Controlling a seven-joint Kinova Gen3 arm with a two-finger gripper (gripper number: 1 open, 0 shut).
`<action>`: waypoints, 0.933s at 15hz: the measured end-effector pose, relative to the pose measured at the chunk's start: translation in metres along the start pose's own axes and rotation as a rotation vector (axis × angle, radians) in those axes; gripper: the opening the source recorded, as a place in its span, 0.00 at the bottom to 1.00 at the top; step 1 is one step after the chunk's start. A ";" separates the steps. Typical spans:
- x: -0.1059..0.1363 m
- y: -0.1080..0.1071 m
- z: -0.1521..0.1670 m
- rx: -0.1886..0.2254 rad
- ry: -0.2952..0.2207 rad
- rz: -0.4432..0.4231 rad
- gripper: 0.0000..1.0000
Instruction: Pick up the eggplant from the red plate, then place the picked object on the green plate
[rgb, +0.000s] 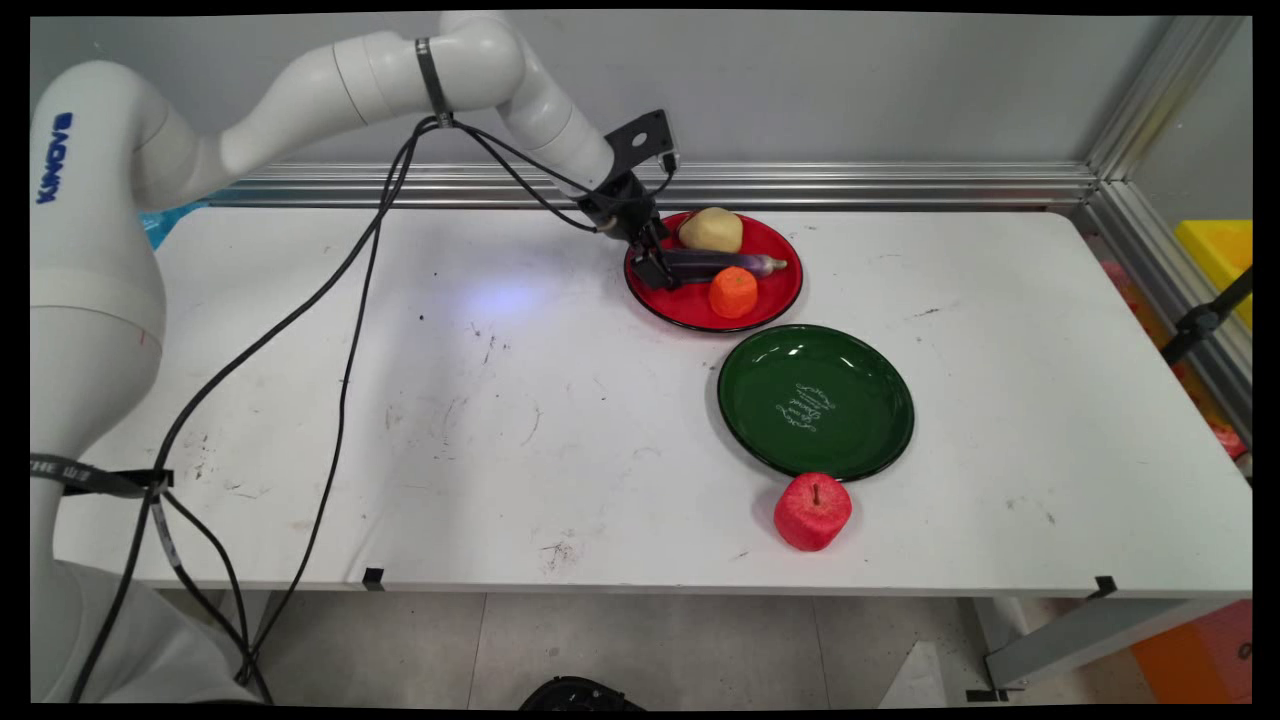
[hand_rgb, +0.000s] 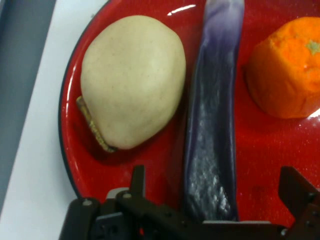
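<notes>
A red plate (rgb: 775, 300) at the back of the table holds a long purple eggplant (rgb: 725, 263), a beige pear (rgb: 711, 229) and an orange (rgb: 734, 292). My gripper (rgb: 658, 270) is down over the plate's left side, open, with its fingers on either side of the eggplant's near end. In the hand view the eggplant (hand_rgb: 210, 150) runs up between the two fingers (hand_rgb: 137, 182) with a gap on each side. There the pear (hand_rgb: 131, 80) lies to its left and the orange (hand_rgb: 285, 72) to its right, on the red plate (hand_rgb: 260, 150).
A green plate (rgb: 815, 400) with white lettering sits in front of the red one. A red apple (rgb: 812, 511) rests on the table just below the green plate. Black cables hang from the arm over the table's left half. A metal rail runs along the back wall.
</notes>
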 end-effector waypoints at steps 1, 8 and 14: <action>0.000 0.000 0.002 -0.002 0.001 0.001 1.00; -0.002 0.000 0.011 -0.003 0.006 0.006 0.00; 0.008 -0.002 0.006 -0.005 0.023 0.003 0.00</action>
